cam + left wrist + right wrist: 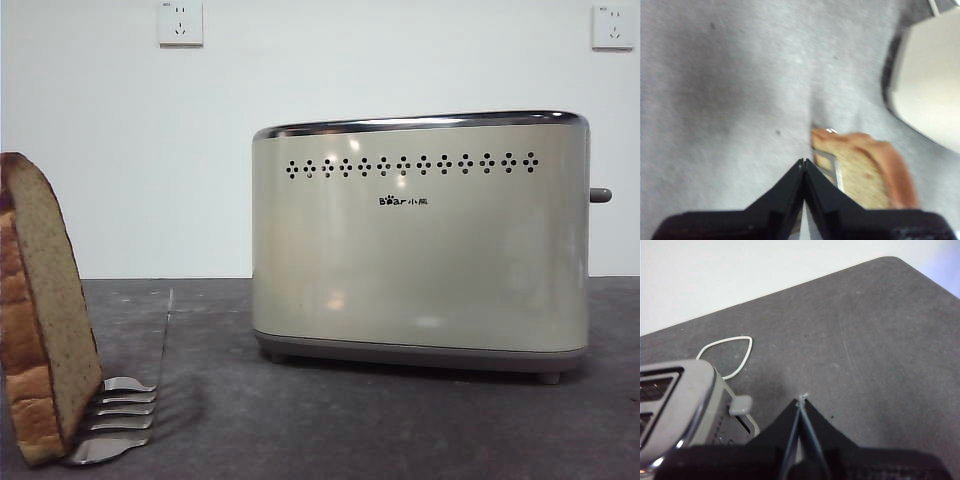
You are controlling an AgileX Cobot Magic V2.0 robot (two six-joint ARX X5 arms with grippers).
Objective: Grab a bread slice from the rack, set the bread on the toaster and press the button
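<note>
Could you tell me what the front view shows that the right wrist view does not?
Only the front view shows the slice of bread leaning in the rack, the toaster's logo and two wall sockets.

Only the right wrist view shows the toaster's slots from above, a white loop lying on the table, and the right gripper, fingers shut.

Both show the toaster and its button.

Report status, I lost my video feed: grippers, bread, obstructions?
Left gripper shut, empty, above slice of bread. Right gripper shut away from button. Bread leaning in rack. Toaster unobstructed.
</note>
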